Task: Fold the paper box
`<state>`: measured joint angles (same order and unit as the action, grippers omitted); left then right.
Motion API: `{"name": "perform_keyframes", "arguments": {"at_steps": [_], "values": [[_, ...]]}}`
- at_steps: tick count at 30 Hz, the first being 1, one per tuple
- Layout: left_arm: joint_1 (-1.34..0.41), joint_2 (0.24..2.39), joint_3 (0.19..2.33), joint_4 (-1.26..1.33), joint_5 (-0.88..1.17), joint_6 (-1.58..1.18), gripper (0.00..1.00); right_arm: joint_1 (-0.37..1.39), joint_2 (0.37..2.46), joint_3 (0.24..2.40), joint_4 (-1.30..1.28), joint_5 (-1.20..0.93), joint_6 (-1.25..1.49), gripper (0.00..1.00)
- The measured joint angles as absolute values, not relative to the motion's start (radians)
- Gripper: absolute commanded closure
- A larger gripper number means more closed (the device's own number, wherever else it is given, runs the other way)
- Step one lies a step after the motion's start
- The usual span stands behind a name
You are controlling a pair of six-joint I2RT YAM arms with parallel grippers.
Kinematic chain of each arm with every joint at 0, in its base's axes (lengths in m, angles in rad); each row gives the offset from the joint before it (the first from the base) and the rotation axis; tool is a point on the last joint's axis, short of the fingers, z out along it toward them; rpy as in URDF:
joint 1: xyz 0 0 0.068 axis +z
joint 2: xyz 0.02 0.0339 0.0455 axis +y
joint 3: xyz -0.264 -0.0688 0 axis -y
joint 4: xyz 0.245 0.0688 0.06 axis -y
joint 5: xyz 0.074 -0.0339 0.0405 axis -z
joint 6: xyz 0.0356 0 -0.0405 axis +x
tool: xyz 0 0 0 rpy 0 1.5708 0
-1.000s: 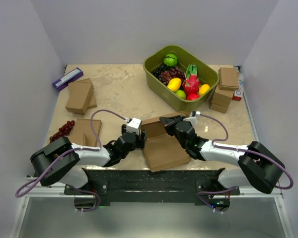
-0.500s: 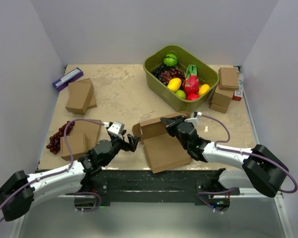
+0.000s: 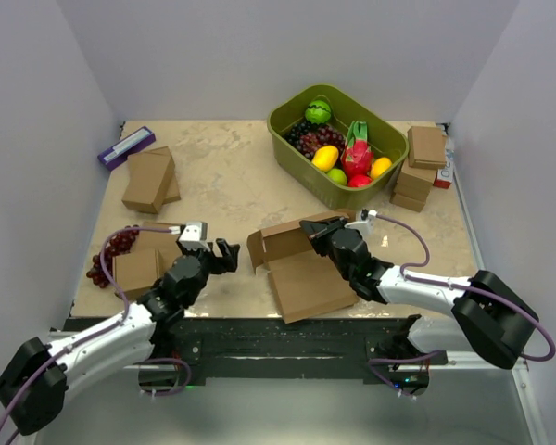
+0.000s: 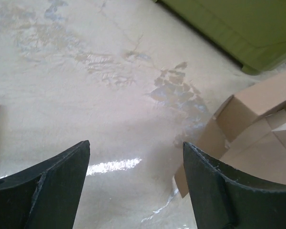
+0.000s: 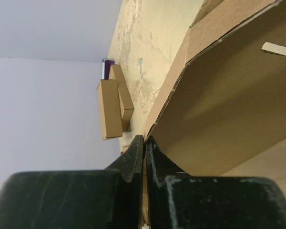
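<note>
The paper box (image 3: 301, 278) lies at the near middle of the table, a brown creased sheet with its back wall and left flap standing up. My right gripper (image 3: 315, 232) is shut on the raised back flap's edge. In the right wrist view its jaws (image 5: 144, 140) are pressed together on thin cardboard, with the box (image 5: 229, 95) filling the right side. My left gripper (image 3: 227, 252) is open and empty, a short way left of the box and apart from it. In the left wrist view (image 4: 136, 148) the box's left corner (image 4: 257, 114) shows at the right.
An olive-green tub (image 3: 326, 191) of fruit stands behind the box. Small brown boxes sit at the far left (image 3: 148, 179), near left (image 3: 148, 261) and stacked at the right (image 3: 420, 167). Grapes (image 3: 116, 246) and a purple item (image 3: 125, 146) lie at the left.
My left arm has drawn back to the left, away from the box's left flap, and its gripper now stands open. The right gripper has kept its hold.
</note>
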<state>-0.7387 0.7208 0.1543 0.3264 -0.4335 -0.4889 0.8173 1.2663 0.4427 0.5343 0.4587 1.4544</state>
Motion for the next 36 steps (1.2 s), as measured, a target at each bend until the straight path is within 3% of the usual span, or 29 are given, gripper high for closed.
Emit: {"name": "perform_keyframes", "arguments": {"at_steps": [10, 22, 36], "values": [[-0.731, 0.980, 0.147, 0.469, -0.375, -0.487, 0.17, 0.817, 1.267, 0.443, 0.534, 0.458, 1.454, 1.00], [-0.731, 1.085, 0.077, 0.800, -0.137, -0.396, 0.30, 0.817, 1.267, 0.443, 0.534, 0.458, 1.454, 1.00], [-0.733, 1.216, 0.075, 0.973, 0.012, -0.336, 0.46, 0.817, 1.267, 0.443, 0.534, 0.458, 1.454, 1.00]]}}
